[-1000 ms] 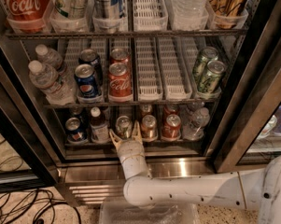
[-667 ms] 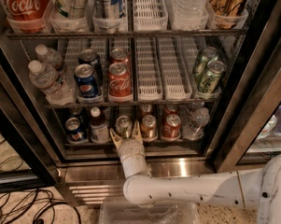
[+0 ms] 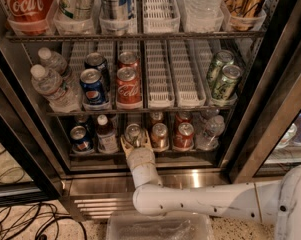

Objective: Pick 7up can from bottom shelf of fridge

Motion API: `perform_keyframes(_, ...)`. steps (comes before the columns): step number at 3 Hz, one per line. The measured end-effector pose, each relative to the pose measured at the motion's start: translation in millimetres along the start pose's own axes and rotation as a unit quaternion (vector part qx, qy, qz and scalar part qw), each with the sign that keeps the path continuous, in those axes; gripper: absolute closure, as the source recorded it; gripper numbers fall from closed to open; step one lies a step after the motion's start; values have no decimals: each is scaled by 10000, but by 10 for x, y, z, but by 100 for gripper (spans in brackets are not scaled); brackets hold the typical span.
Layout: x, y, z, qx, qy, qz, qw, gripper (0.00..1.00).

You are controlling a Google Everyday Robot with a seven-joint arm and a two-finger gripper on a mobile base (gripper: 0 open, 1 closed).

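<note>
The white arm reached up from the foreground across the ribbed steel base of the fridge. Compared with a second before, the fingers had closed in on the can. The hand remained at the front edge of the bottom shelf, set about the 7up can. The can still stood upright in its lane, just left of two red cans. I could not tell whether the hand was clamped on the can or only bracketing it. The closing of the fingers suggested the grasp was being settled, with the lift out of the surface not yet begun.
</note>
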State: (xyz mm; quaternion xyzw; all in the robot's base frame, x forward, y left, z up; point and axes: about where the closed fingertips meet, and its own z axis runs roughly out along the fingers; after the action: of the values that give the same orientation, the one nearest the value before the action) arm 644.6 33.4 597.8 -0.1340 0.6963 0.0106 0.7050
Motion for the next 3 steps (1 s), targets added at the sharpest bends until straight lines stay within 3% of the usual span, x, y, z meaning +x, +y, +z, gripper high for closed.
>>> perform_keyframes(2, 15, 10, 20, -106, 56, 97, 9999, 100)
perform_keyframes(3, 15, 10, 20, -107, 56, 97, 9999, 100)
